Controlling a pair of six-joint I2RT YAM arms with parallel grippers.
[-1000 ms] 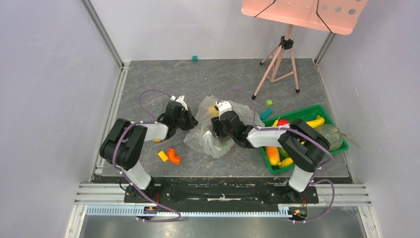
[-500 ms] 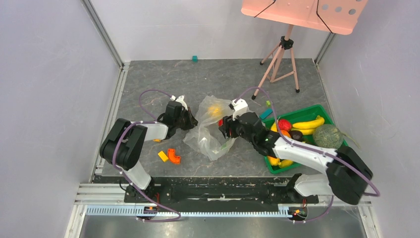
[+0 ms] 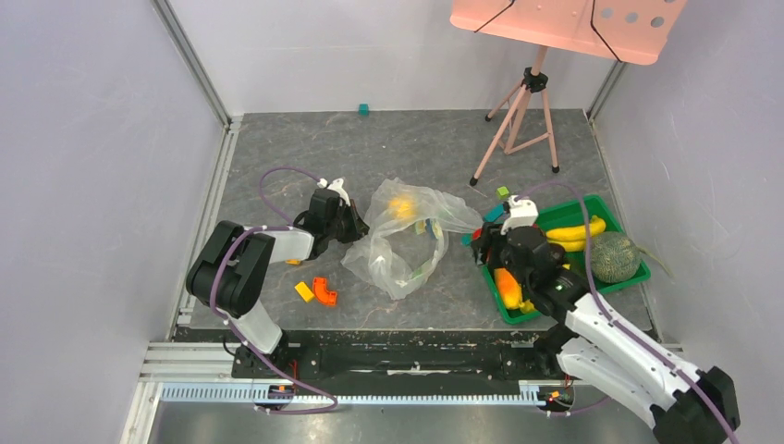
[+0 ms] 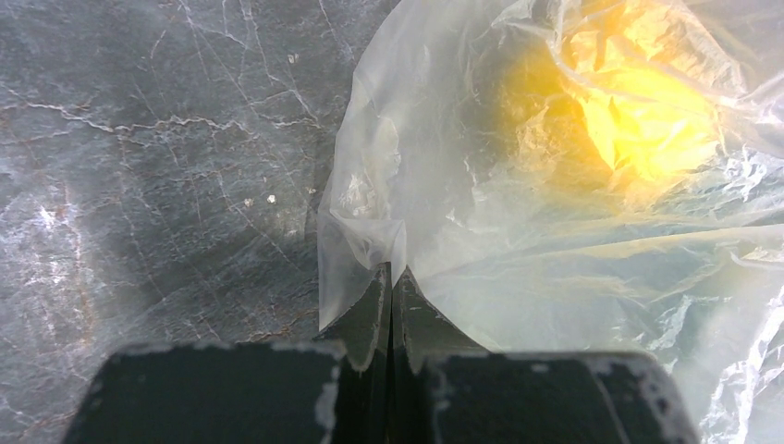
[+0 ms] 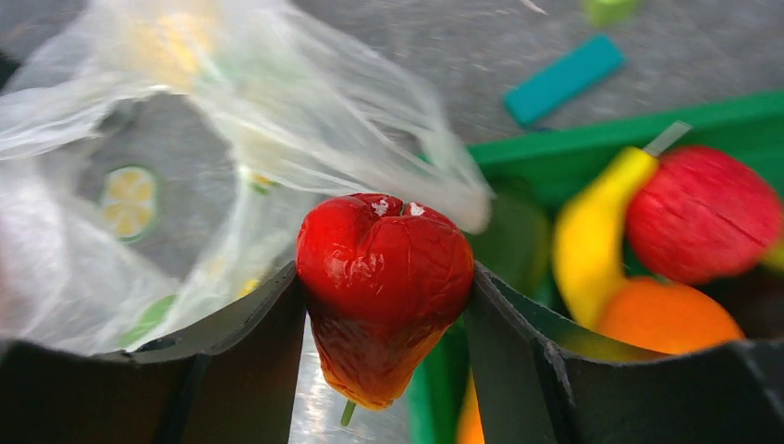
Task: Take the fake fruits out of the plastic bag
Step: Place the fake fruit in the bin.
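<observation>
As wrist views reveal, right gripper (image 5: 384, 287) clamps red fruit (image 5: 384, 259), left gripper (image 4: 390, 277) pinches bag (image 4: 555, 268).

This is a robotics lab test cell. Plain pale-grey wall panels (image 3: 83, 139) set in bare aluminium frame posts (image 3: 189, 60) box in a grey marbled tabletop (image 3: 407, 148). A slotted aluminium mounting rail (image 3: 185, 359) carries the black-and-white left robot arm (image 3: 242, 268) and right robot arm (image 3: 610, 338), both trailing purple cables. A pink perforated board (image 3: 569, 23) stands on a pink-legged tripod (image 3: 522, 120).

Black-and-white jointed arms (image 3: 277, 243), looping purple cables (image 3: 269, 176), matte black claw fingers (image 5: 231, 365), scuffed edges
</observation>
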